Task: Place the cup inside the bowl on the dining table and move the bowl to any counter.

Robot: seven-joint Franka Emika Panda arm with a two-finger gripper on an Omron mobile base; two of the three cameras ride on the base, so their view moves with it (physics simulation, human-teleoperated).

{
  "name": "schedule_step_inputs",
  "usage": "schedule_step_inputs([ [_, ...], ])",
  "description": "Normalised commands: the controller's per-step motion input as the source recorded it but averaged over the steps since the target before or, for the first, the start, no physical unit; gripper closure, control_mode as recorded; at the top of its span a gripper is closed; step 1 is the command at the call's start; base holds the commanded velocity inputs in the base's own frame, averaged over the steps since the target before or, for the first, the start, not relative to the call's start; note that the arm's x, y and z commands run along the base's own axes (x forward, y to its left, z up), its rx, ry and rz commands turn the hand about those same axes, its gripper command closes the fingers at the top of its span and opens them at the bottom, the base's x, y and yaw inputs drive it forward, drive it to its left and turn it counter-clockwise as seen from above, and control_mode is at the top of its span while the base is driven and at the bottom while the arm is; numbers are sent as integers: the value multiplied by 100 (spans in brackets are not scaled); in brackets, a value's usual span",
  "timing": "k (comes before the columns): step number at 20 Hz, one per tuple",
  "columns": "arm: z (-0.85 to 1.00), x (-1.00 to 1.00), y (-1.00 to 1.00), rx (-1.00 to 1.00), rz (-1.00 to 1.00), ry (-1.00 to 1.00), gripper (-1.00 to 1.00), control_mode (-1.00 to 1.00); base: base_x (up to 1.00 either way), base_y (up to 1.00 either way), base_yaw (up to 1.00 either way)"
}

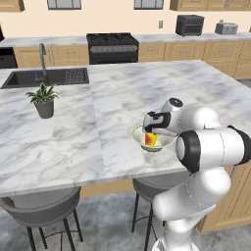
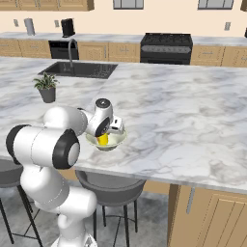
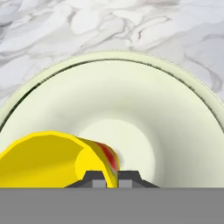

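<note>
The pale cream-green bowl [image 1: 165, 143] [image 2: 117, 140] [image 3: 144, 100] stands near the front edge of the marble dining table [image 1: 122, 93] [image 2: 183, 120]. Inside it is the yellow cup [image 1: 151, 140] [image 2: 102, 140] [image 3: 48, 157] with its red patch, tilted over, its open mouth facing the hand camera. My gripper [image 1: 149, 134] [image 2: 103, 135] [image 3: 107, 180] reaches down into the bowl and is shut on the cup's rim wall, one fingertip on each side. In both base views the hand hides much of the cup.
A potted plant [image 1: 44, 101] [image 2: 47, 89] and a sink [image 1: 46, 77] [image 2: 79, 69] sit at the table's left. Grey stools [image 1: 41, 206] [image 2: 111, 185] stand under the front edge. Wall counters [image 1: 196, 37] [image 2: 96, 37] flank a black stove [image 1: 112, 46] [image 2: 166, 47].
</note>
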Motion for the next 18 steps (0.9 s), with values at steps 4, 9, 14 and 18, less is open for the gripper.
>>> schedule_step_inputs([
  [4,-4,1,0,0,0,0,100,-100,0,0,0],
  [9,-13,6,0,-1,0,0,100,-100,0,0,0],
  [14,-9,3,0,-1,0,0,100,-100,0,0,0],
  [18,0,0,0,0,0,0,100,-100,0,0,0],
])
